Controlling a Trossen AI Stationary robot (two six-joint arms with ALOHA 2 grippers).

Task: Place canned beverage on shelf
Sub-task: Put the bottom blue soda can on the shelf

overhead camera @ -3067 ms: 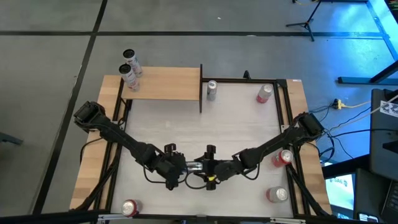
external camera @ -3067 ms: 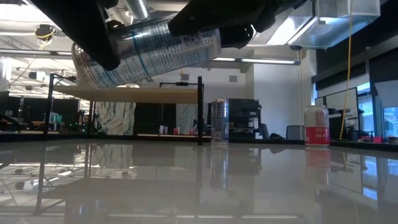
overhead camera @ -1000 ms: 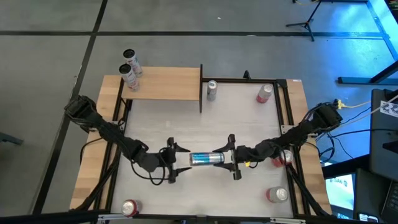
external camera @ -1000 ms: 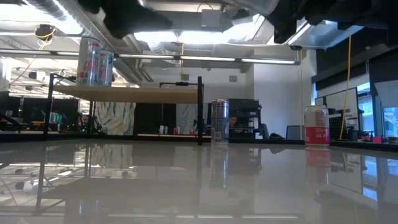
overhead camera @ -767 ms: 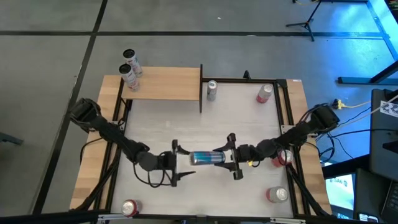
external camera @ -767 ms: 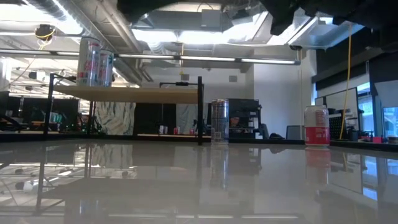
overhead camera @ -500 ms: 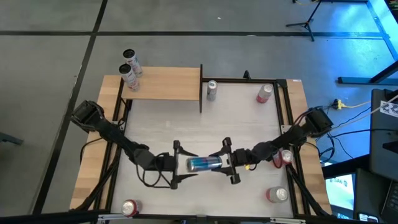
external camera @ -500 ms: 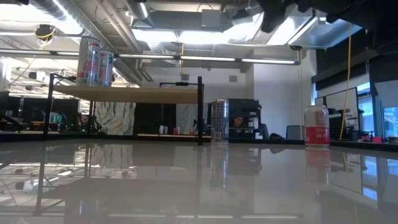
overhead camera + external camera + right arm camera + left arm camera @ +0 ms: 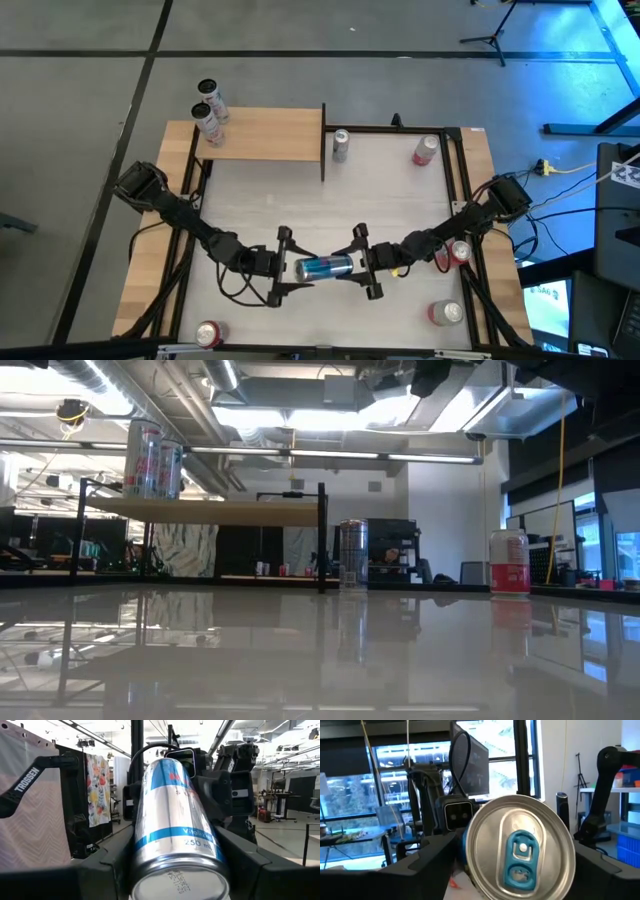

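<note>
— One can (image 9: 322, 266), silver with blue bands, is the thing being handled: it lies on its side in the air over the near middle of the worktop (image 9: 400, 200), its length running from one arm to the other.

— Who has it?

— The right gripper (image 9: 362, 262) grips it from the right, a finger on each side of the body. The left gripper (image 9: 283, 265) faces it from the other end with its fingers spread wide around the can's left end; whether they touch it I cannot tell. The left wrist view looks straight at the can's pull-tab top, and the right wrist view looks along its body from the base.

— And the shelf?

— The shelf (image 9: 265, 135) stands at the far left corner of the worktop, well apart from the held can. Two silver cans (image 9: 208, 113) stand upright at its far left end, just beside each other.

— Anything else on the worktop?

— A silver can (image 9: 341, 144) stands just right of the shelf's black post, and a red can (image 9: 425, 150) stands toward the far right corner. Another red can (image 9: 457, 252) is by the right arm, one (image 9: 445, 313) sits at the near right, and one (image 9: 208, 333) at the near left.
</note>
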